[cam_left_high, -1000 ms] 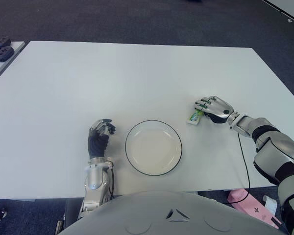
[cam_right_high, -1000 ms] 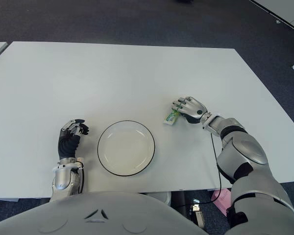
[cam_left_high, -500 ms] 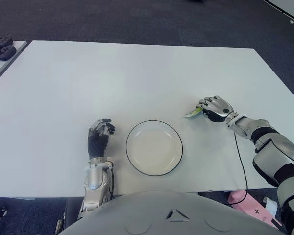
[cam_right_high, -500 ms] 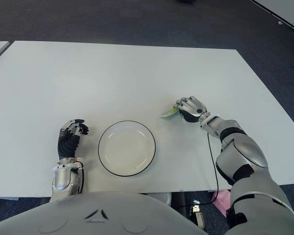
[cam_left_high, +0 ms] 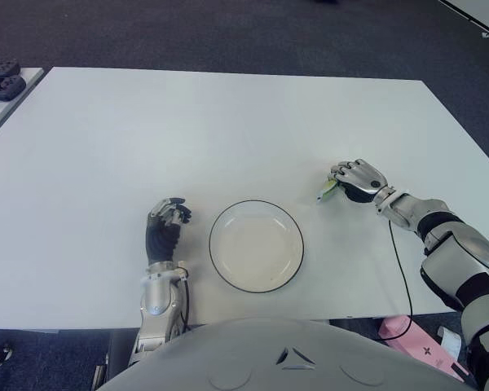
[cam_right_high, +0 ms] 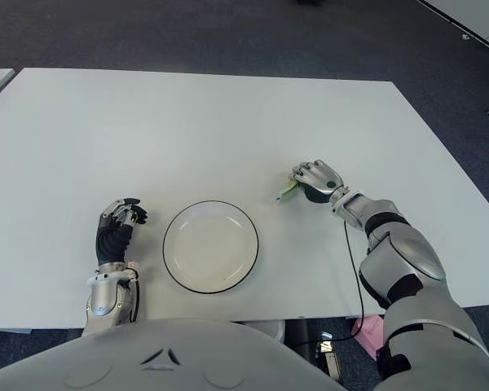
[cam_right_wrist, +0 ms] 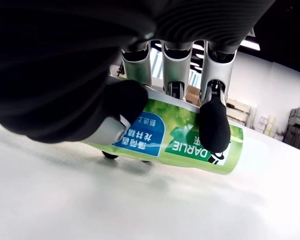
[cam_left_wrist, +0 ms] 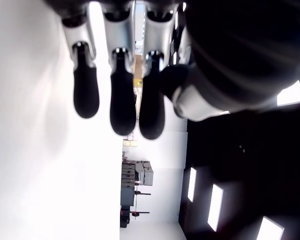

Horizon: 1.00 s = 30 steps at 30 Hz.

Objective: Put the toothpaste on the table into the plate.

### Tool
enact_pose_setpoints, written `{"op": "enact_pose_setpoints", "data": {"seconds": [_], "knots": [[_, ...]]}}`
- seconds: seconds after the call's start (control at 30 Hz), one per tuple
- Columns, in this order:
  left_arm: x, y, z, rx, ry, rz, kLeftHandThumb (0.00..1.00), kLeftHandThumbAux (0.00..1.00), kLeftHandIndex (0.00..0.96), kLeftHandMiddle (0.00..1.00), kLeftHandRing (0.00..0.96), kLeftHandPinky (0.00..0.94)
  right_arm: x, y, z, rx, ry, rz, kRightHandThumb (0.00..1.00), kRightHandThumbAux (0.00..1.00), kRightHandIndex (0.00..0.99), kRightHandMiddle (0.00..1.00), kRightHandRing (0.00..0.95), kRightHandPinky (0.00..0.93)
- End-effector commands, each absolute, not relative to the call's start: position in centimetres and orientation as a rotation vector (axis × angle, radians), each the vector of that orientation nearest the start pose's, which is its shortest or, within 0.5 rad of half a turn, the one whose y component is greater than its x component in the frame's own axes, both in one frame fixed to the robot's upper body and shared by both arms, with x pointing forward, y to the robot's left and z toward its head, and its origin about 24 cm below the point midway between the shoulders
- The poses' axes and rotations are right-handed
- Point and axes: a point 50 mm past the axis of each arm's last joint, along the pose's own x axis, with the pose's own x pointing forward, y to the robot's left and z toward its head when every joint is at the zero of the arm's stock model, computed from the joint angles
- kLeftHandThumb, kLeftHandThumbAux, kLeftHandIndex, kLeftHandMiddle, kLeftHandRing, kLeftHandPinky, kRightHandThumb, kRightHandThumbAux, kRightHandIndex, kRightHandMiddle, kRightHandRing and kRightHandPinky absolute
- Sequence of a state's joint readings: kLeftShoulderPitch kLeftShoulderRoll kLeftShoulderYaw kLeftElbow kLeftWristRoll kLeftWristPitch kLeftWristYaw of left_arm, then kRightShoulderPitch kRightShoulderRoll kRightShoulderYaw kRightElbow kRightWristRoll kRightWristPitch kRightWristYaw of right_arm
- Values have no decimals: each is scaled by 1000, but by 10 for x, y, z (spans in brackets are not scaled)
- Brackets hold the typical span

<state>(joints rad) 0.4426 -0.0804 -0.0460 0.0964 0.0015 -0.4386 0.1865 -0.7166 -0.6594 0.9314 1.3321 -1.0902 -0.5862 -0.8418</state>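
Setting: large indoor hall, office or laboratory type. Evidence: broad white table (cam_left_high: 228,122) standing on dark grey carpet (cam_left_high: 228,32); corner of a second light-coloured table (cam_left_high: 4,102) at the robot's left, carrying dark devices (cam_left_high: 0,81) of unclear kind; wrist views show a high dark ceiling with rows of rectangular light panels (cam_left_wrist: 215,200), pale walls, and stacked boxes or equipment (cam_left_wrist: 135,177) far off. No household furnishings visible.
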Motion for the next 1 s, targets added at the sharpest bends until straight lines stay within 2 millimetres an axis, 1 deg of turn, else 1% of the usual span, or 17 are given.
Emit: {"op": "enact_pose_setpoints", "data": {"seconds": [0.03, 0.4, 0.6, 0.73, 1.0], "knots": [[142, 151, -32, -86, 148, 308, 702, 718, 430, 570, 562, 537, 291, -265, 2, -1820, -340, 611, 953, 660, 499, 422, 462, 443], [143, 150, -32, -94, 142, 309, 702, 718, 430, 572, 564, 547, 293, -264, 7, -1755, -369, 506, 952, 663, 499, 420, 449, 456], [144, 150, -33, -99, 145, 314, 703, 718, 430, 572, 568, 546, 300, -257, 16, -1707, -420, 405, 951, 663, 496, 418, 455, 468], [144, 150, -33, -94, 147, 319, 703, 718, 430, 572, 568, 547, 304, -253, 23, -1657, -478, 338, 950, 663, 489, 417, 463, 480], [145, 151, -34, -87, 144, 318, 704, 718, 430, 573, 569, 548, 307, -241, 36, -1484, -584, 239, 949, 663, 480, 416, 471, 491]]}}
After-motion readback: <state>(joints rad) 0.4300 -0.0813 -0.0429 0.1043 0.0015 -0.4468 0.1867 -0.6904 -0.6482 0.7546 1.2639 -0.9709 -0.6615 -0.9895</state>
